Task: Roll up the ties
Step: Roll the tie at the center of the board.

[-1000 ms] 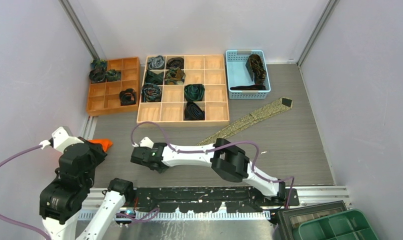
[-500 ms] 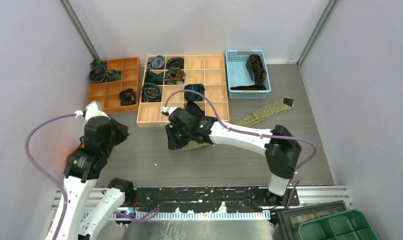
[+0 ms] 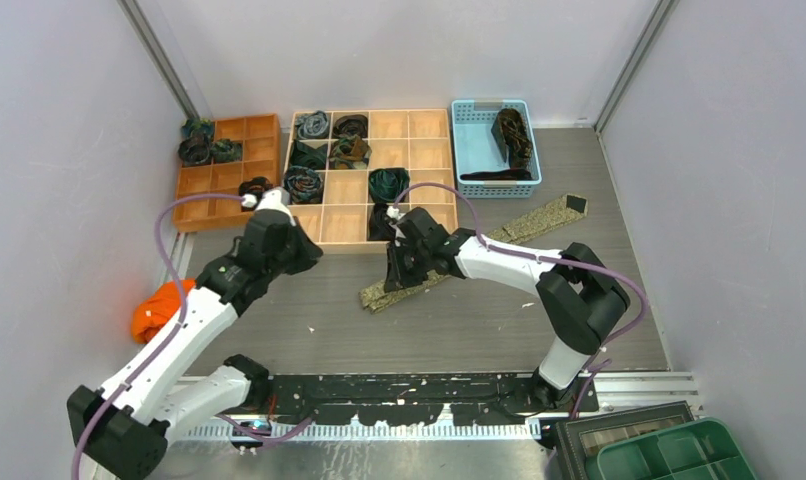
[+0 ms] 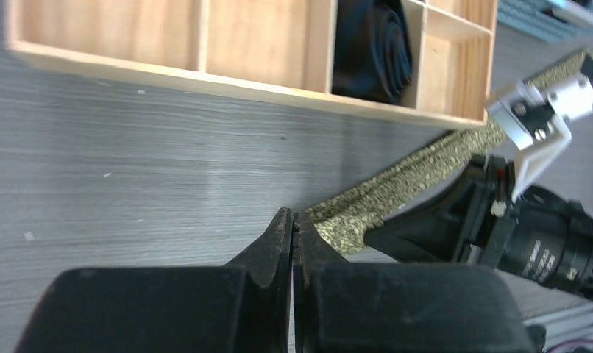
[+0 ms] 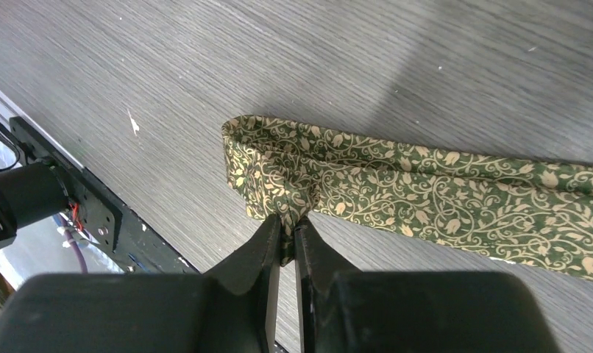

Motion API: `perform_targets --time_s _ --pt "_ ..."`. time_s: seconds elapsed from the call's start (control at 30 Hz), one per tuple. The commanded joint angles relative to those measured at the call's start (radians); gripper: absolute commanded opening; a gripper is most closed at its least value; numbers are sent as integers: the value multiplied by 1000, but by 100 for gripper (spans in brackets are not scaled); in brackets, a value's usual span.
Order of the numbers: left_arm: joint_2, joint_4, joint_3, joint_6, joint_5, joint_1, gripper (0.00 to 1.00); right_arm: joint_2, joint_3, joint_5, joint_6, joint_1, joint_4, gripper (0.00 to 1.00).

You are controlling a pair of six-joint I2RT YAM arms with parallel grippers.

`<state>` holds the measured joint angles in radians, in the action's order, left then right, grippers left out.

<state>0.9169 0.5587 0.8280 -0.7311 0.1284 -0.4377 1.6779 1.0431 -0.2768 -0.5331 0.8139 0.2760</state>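
Top external view first: several coiled ties (image 3: 303, 184) can be seen tucked into compartments of the light wooden tray (image 3: 324, 240) and the orange tray (image 3: 194, 222), so a decent chunk looks done. A dark tie (image 3: 512, 135) is heaped unrolled in the blue basket (image 3: 457, 150), far right. The olive-gold tie (image 3: 524, 226) is laid flat on the table (image 3: 599, 300), running diagonally from in front of the wooden tray out to the far right. Its near-left end is folded over just once and is pinched by the right gripper (image 5: 288, 220). The left gripper (image 4: 292, 220) is pressed together on nothing, in the air well to the left of that end. So this roll is judged barely started, with pretty much the whole strip left.
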Motion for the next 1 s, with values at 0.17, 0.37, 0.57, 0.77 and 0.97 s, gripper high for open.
perform_targets --time_s 0.17,0.37,0.57,0.77,0.97 --pt "113 -183 -42 -19 7 -110 0 40 16 43 3 -6 -8 18" --pt "141 -240 -115 -22 -10 -109 0 89 48 149 5 -6 62 41" --pt "165 -281 -141 -18 -30 -110 0 54 63 271 -2 -4 109 45" --pt "250 -403 -183 -25 -86 -111 0 68 81 311 15 -4 134 41" --pt "391 -519 -205 -29 -139 -116 0 -24 57 314 -19 21 114 42"
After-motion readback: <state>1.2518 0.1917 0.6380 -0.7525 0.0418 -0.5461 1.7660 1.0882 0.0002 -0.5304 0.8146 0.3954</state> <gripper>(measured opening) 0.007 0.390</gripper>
